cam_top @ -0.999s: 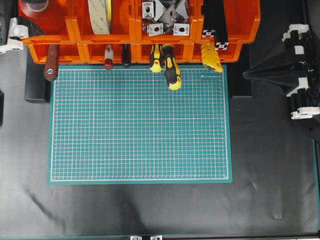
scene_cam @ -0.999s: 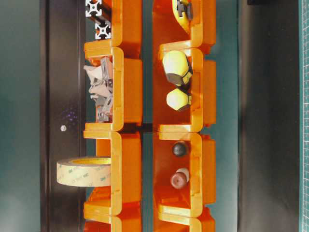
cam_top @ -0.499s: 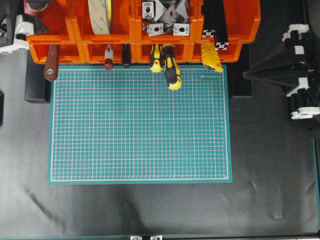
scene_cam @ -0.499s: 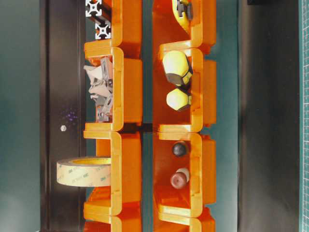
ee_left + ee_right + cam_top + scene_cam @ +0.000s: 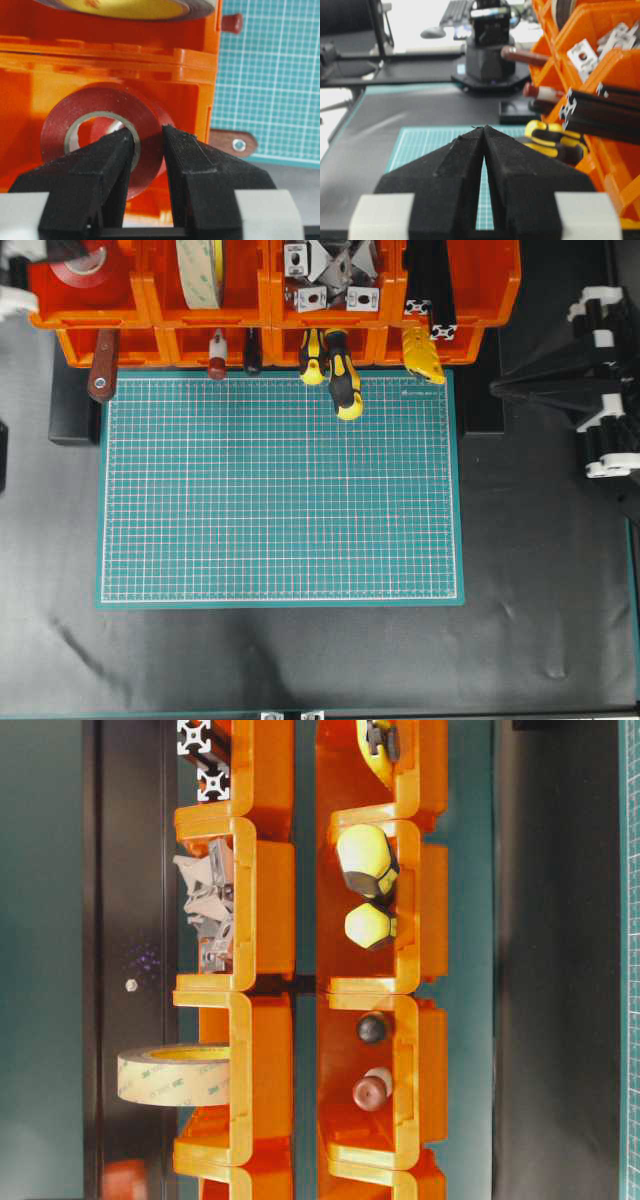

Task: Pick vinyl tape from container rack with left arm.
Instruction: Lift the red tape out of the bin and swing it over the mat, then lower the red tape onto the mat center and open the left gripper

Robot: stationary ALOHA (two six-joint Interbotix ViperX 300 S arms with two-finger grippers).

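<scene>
The vinyl tape is a glossy red ring held above the top-left bin of the orange container rack. My left gripper is shut on the ring's wall, one finger inside the pale core and the other against the outer red face. From overhead another red roll shows in that corner bin of the container rack. Only white bits of the left arm show at the frame edge. My right gripper hangs shut and empty at the right, beside the rack.
A cream tape roll stands in the neighbouring bin, with metal brackets and black extrusions further right. Yellow-black screwdrivers and a brown handle stick out of the lower bins over the green cutting mat.
My left jaws have closed from wide apart onto the tape ring. From overhead the other red roll now shows more fully. A red blur has appeared at the bottom of the table-level view.
</scene>
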